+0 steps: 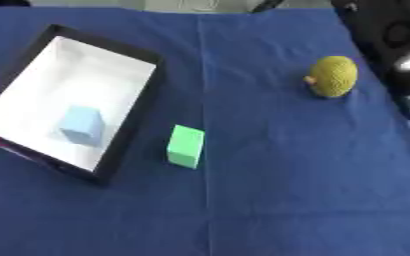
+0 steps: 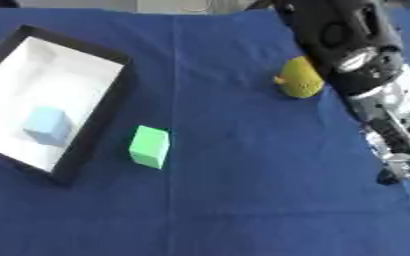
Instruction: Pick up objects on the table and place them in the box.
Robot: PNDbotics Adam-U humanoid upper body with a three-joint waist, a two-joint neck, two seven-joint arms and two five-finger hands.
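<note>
A black-walled box [image 1: 135, 116] with a white floor lies tilted at the left of the blue table. A light blue cube [image 1: 82, 125] sits inside it, towards its near end. A green block [image 1: 185, 146] stands on the cloth just right of the box's wall, apart from it. A round yellow-green knitted thing [image 1: 333, 76] with a small orange bit rests at the far right. My right arm [image 2: 357, 55] comes down the right edge and overlaps that thing's right side in the right eye view. Much of my right hand's silver metalwork shows at the edge. My left hand is out of sight.
A blue cloth [image 1: 270, 190] with a centre crease covers the table. The cloth carries on past the yellow-green thing, with my dark right arm beside it.
</note>
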